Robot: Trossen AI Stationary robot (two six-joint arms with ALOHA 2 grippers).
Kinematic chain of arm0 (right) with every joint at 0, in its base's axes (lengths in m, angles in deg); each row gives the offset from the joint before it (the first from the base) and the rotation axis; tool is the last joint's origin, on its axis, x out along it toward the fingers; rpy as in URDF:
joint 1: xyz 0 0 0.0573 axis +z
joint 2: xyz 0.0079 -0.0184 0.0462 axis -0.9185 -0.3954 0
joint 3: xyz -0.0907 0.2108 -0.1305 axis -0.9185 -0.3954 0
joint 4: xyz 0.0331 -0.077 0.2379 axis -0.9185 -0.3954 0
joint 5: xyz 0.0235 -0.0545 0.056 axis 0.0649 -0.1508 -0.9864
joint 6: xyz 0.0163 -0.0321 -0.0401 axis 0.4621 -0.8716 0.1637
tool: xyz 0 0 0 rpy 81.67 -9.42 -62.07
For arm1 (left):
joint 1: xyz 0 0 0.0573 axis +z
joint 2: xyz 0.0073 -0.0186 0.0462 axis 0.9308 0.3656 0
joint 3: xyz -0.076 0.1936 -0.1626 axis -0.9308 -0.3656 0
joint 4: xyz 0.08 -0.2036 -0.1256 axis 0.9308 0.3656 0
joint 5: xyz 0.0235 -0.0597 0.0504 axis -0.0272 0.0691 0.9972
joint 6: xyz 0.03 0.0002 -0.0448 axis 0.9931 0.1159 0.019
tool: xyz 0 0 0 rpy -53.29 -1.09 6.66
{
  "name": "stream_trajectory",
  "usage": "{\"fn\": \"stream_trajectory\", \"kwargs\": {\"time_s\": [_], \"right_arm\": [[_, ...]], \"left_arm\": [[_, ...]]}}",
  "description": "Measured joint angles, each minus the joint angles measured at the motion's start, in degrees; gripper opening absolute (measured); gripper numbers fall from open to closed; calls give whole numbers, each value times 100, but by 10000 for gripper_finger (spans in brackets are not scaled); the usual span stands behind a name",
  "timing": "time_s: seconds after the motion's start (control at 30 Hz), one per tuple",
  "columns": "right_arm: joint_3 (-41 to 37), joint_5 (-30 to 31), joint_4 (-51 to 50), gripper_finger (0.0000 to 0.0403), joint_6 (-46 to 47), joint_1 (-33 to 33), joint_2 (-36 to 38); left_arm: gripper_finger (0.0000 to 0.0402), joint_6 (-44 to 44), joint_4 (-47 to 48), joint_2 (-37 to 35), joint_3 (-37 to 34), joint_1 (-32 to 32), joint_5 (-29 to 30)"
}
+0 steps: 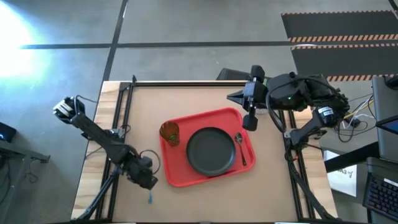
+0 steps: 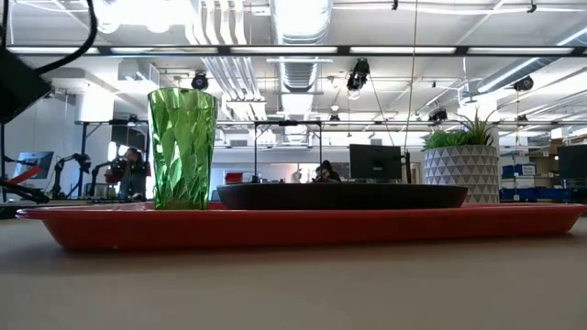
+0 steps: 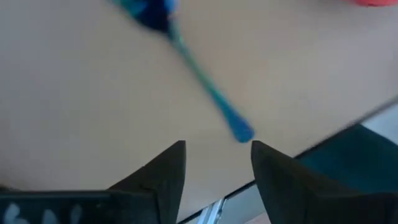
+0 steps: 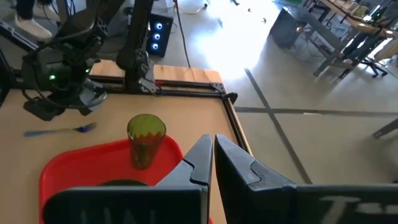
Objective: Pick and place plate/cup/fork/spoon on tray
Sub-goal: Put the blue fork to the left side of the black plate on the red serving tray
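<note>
Overhead, the red tray (image 1: 186,177) sits near the middle of the table (image 1: 186,106), with the cup (image 1: 169,132) standing at its left end, the plate (image 1: 211,150) in its middle and the spoon (image 1: 240,146) lying along its right end beside the plate. Only this view and the two wrist views show the fork (image 1: 149,198); it lies on bare table off the tray's near-left corner, close to the table's near edge, just beside the left gripper (image 1: 147,182). From table height the fork and spoon cannot be seen; the cup (image 2: 182,148) stands upright on the tray (image 2: 303,229) left of the plate (image 2: 341,195), and a white pot with a green plant (image 2: 461,170) shows beyond the tray's right end. The left wrist view alone settles the left jaws: the two dark fingers (image 3: 163,177) stand apart, with nothing between them, the fork's blue handle (image 3: 214,99) lying on the table just ahead of the tips, untouched. The right gripper (image 4: 213,155) hangs above the tray's far-right corner, its jaws pressed together and empty; its wrist view looks across the cup (image 4: 145,140) to the fork (image 4: 59,130) and the left arm behind it
</note>
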Motion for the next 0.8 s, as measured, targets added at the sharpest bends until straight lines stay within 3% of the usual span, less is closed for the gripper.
{"fn": "stream_trajectory", "kwargs": {"time_s": [0.13, 0.43, 0.8], "right_arm": [[0, 2, -79, 9, -1, 0, 0], [0, -2, -133, 9, -14, 0, 4], [-1, -113, -206, 9, -59, 0, 4]], "left_arm": [[166, -505, -70, 210, -2, -52, -13], [166, -1241, -101, 714, 208, -55, 733], [166, -1422, -108, 1504, 426, -46, 649]]}}
